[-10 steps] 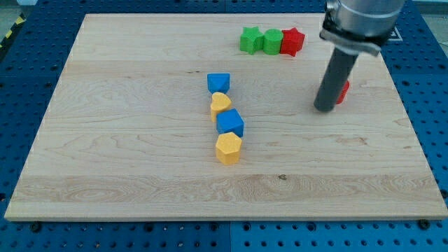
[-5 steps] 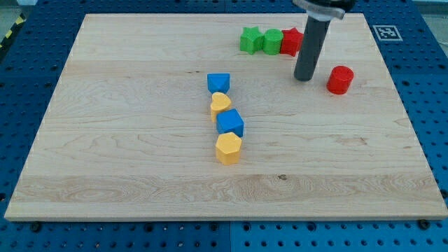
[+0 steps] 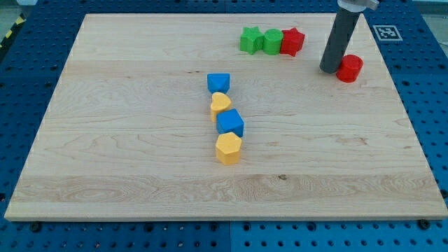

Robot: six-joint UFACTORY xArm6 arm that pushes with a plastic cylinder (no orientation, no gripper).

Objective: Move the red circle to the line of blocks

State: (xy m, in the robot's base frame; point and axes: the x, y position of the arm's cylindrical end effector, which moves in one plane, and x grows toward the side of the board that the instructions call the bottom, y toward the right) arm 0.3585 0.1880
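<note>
The red circle (image 3: 349,68) lies near the view's upper right of the wooden board (image 3: 140,168). My tip (image 3: 328,70) rests just to its left, touching or nearly touching it. A line of blocks runs down the board's middle: a blue block (image 3: 218,82), a yellow heart (image 3: 221,104), a blue block (image 3: 229,123) and a yellow hexagon (image 3: 228,148). The line is far to the lower left of my tip and the red circle.
A row of three blocks sits at the top: a green star (image 3: 249,40), a green block (image 3: 272,40) and a red star (image 3: 292,41), just up and left of my tip. The board's right edge is close to the red circle.
My tip swung from the red circle's left up toward the red star, then back right against the circle. The red circle has shifted up and to the right.
</note>
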